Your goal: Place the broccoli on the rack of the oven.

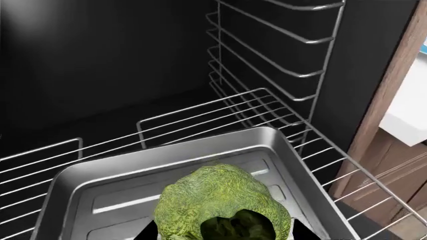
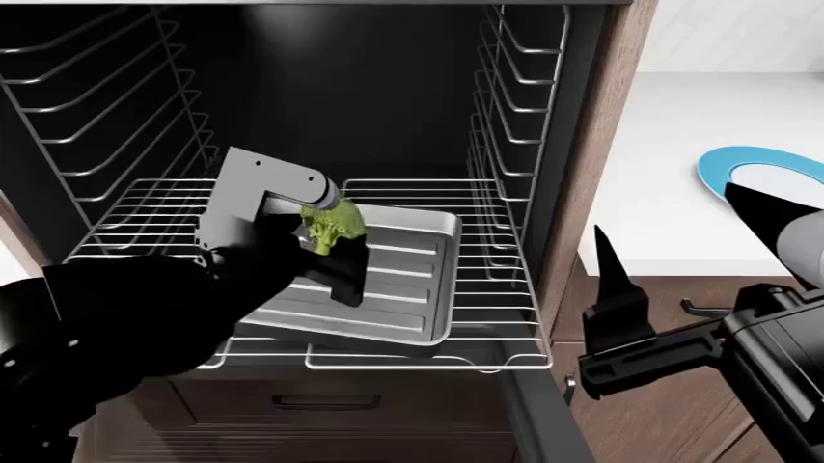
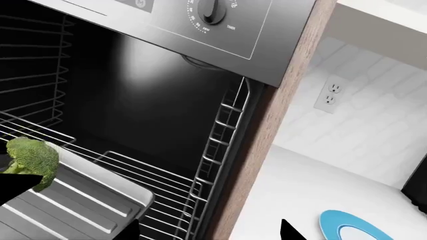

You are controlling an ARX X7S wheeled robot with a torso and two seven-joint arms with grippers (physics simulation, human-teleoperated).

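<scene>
Lower right of the head view, the black right gripper (image 2: 618, 328) waits outside the oven beside the white worktop (image 2: 670, 174); I cannot tell whether its fingers are apart or together. At centre left, the black left gripper (image 2: 328, 241) reaches into the large black-walled oven (image 2: 386, 87), its fingers clamped on the bumpy green broccoli floret (image 2: 332, 226). The broccoli hangs above the grey ridged metal tray (image 2: 399, 280), not over bare wire. The wide silver wire-grid rack (image 2: 503, 289) lies under and around the tray, with open rods towards the frame's right and rear. Placing likely means lowering the broccoli straight down into the tray. A blue plate (image 2: 759, 169) sits far right.
</scene>
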